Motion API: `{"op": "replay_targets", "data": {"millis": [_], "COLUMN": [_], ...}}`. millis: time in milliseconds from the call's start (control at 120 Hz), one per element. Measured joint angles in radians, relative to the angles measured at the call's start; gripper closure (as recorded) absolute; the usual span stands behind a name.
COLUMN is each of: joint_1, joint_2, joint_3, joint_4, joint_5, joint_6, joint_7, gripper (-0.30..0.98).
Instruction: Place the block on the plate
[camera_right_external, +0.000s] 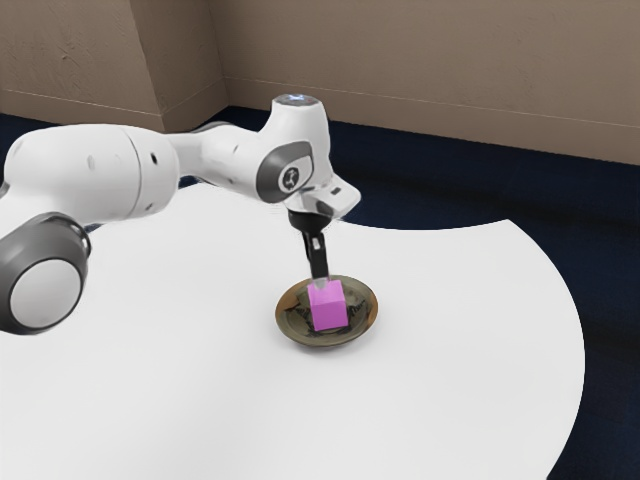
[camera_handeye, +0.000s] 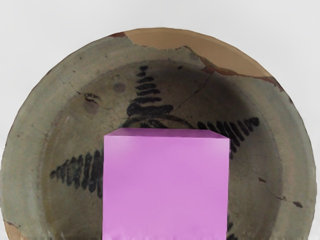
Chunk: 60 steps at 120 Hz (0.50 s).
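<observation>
My gripper (camera_right_external: 320, 282) points down over the plate, its tip at the upper part of the pink block (camera_right_external: 328, 307). Whether it grips the block cannot be made out. The block is within the outline of the round, brownish-green plate (camera_right_external: 360, 319); I cannot tell if it rests on the plate's surface or hangs just above. In the wrist view the block (camera_handeye: 166, 187) looms large under the hand, hiding part of the plate (camera_handeye: 60, 115) with its dark painted pattern.
A white table (camera_right_external: 450, 330) with a curved edge surrounds the plate. Beyond it lie a dark blue floor (camera_right_external: 590, 210) and a brown wall (camera_right_external: 430, 60). The arm reaches in from the exterior view's left.
</observation>
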Motion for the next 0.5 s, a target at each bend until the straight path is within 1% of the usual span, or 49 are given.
{"op": "replay_targets", "data": {"millis": [150, 317, 500], "joint_1": [0.000, 0.000, -0.002], "joint_2": [-0.098, -0.214, -0.335], "joint_3": [0.001, 0.003, 0.000], "joint_4": [-0.011, -0.015, -0.053], "joint_5": [-0.001, -0.001, -0.001], "joint_6": [-0.032, -0.101, -0.201], "joint_7": [0.001, -0.013, -0.088], "gripper": [0.02, 0.01, 0.00]}}
